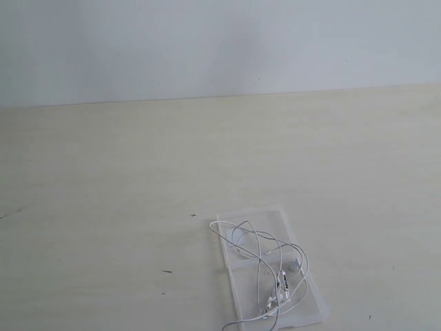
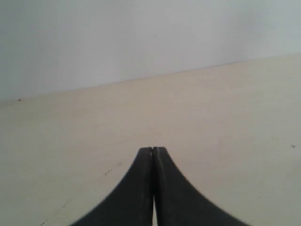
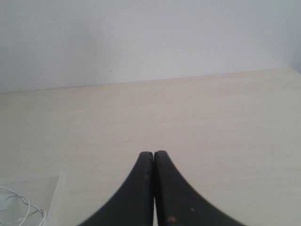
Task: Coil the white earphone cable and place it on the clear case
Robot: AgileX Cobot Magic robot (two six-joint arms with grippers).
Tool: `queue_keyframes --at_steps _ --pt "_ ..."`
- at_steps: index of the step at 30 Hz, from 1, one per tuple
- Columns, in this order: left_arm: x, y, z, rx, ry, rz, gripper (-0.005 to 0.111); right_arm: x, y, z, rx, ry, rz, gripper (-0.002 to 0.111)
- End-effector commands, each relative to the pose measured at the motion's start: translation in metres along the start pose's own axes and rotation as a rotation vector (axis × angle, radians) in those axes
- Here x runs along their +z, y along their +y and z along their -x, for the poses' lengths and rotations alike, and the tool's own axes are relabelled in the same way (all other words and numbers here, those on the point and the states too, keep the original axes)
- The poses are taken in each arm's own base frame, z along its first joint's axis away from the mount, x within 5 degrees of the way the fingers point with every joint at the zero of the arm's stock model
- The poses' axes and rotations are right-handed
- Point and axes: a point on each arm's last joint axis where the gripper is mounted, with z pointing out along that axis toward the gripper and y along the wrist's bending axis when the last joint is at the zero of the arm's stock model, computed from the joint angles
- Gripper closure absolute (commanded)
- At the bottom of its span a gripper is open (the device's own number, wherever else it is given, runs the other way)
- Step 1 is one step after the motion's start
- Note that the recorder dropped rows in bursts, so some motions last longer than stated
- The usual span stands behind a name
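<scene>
cable: the white earphone cable (image 1: pixel 282 281) lies in loose overlapping loops on the clear case (image 1: pixel 242 283), one strand trailing off its near corner
case: flat on the surface (image 1: pixel 103 207), close to the near edge, right of middle
left jaws: pressed together, empty, over bare surface
right jaws: pressed together, gripping nothing, case corner at the side
judgement: the placing looks done, so neither arm needs a hold, though the coil is untidy

left jaws: closed, empty | right jaws: closed, empty
</scene>
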Motion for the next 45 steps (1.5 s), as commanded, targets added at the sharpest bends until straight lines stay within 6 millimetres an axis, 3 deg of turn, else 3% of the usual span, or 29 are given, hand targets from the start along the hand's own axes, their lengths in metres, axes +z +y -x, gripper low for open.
queue_keyframes --at_steps 1,11,45 --pt "0.006 -0.001 -0.013 -0.028 -0.033 -0.004 0.107 0.0 0.0 -0.001 -0.001 -0.005 -0.005 0.108" --pt "0.006 0.003 -0.023 -0.096 0.08 0.085 0.107 0.0 0.0 -0.001 -0.001 -0.005 -0.005 0.108" --pt "0.006 0.003 -0.023 -0.101 0.077 0.083 0.107 0.0 0.003 -0.001 -0.013 -0.002 0.055 0.108"
